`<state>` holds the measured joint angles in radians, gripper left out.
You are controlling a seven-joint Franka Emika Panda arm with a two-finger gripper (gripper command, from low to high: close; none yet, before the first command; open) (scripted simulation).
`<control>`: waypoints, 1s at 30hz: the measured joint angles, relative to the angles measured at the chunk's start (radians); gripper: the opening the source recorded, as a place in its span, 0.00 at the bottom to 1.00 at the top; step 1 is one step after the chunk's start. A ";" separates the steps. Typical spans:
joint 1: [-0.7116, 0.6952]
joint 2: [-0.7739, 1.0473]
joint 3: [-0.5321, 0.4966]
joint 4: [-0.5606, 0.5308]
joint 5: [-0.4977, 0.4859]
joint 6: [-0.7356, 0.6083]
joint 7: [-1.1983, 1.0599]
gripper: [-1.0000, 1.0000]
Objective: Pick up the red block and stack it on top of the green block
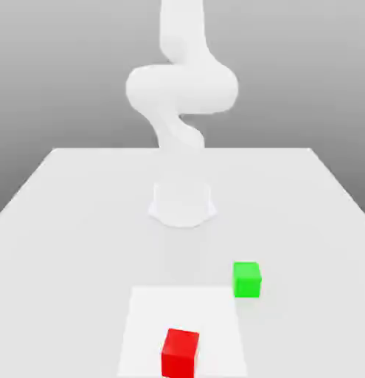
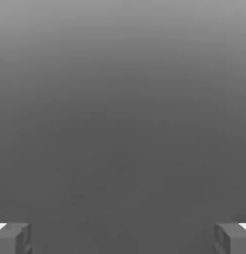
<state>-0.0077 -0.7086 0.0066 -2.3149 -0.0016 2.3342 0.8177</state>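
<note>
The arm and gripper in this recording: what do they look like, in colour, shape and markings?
The arm is plain matte white, built of thick rounded segments that widen into a round base on the white table. No cables, logos or markings show on it. In the hand view, the gripper has two blocky, square-ended grey fingertips with white surfaces at their outer corners.

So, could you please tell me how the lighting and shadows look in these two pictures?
Exterior view: flat, even light; the small matte red cube and small matte green cube cast no clear shadows, and the white arm looks washed out. Hand view: a smooth grey gradient behind the open gripper.
</note>
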 joint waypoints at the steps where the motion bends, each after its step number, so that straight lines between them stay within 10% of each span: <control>1: -0.003 0.039 0.003 -0.006 -0.001 0.015 0.008 0.50; 29: -0.026 1.057 0.019 -0.130 -0.024 0.460 0.185 0.50; 30: -0.025 1.088 0.017 -0.125 -0.026 0.485 0.187 0.00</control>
<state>-0.0325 0.3789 0.0239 -2.4400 -0.0277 2.8193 1.0045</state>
